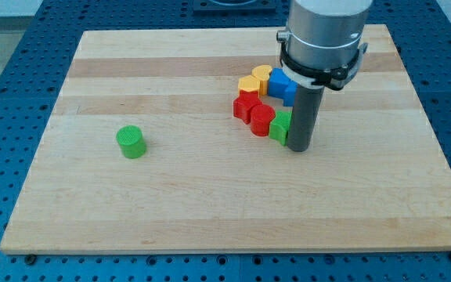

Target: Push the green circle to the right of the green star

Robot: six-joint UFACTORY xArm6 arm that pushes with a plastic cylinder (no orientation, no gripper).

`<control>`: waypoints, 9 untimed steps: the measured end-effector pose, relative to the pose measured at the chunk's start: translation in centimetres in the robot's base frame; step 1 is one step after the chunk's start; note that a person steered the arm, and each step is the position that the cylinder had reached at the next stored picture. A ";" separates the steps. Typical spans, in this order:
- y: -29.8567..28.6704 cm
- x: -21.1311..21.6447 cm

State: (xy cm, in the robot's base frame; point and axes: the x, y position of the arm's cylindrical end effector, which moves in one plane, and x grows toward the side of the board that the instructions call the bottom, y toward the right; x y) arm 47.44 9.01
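Observation:
The green circle (131,142) stands alone on the wooden board at the view's left. The green star (280,126) sits at the lower right end of a cluster of blocks, partly hidden by my rod. My tip (299,147) rests on the board right against the green star's right side, far to the right of the green circle.
The cluster holds a red block (247,106), a second red block (262,119), a yellow block (250,84), a yellow heart (261,75) and a blue block (281,84). The arm's grey body (323,35) hangs over the board's top right. The wooden board (210,204) lies on a blue perforated table.

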 end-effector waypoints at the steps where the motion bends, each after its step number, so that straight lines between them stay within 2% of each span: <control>1: 0.0 0.1; 3: -2.3 4.9; 6: -19.4 6.6; 8: -31.0 6.0; 9: -33.7 2.4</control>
State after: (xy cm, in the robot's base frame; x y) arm 49.89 -24.72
